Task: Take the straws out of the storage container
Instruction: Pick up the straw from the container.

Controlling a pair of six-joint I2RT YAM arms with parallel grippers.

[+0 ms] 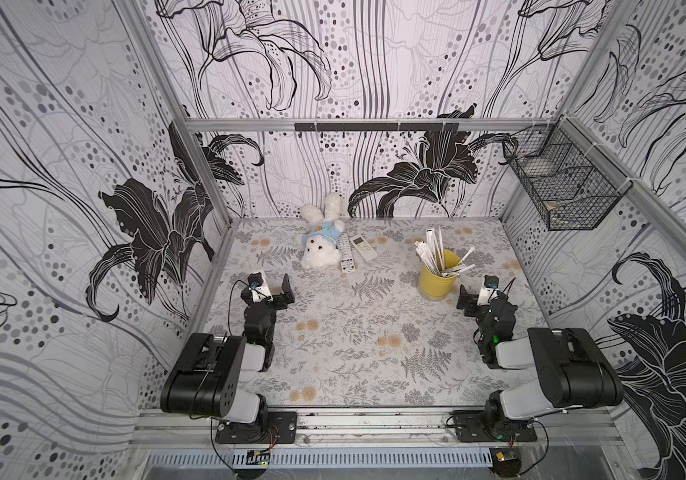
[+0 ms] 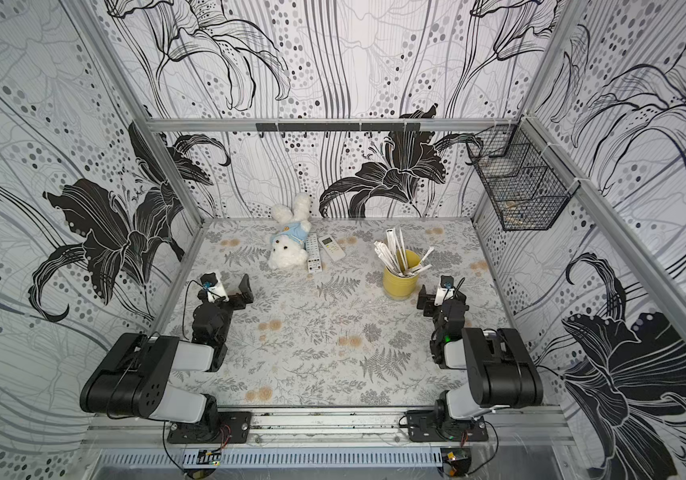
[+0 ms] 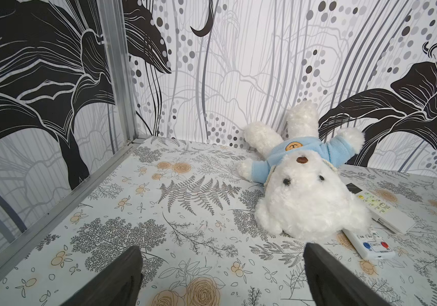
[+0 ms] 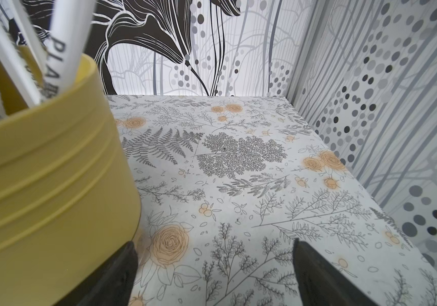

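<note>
- Bench (image 1: 353, 340): floral top, with things on its far half.
- Plush (image 1: 320, 249): white, blue shirt, lying far centre.
- Cup (image 1: 436, 282): yellow, upright at far right, holding the straws.
- Left pincer (image 3: 222, 250): released, empty, at left, facing the plush.
- Right pincer (image 4: 213, 243): released, empty, just right of the cup.
- 2 remotes (image 1: 364, 247): white, just right of the plush.
- Straws (image 1: 430, 251): white, standing in the cup, leaning over its rim.
</note>
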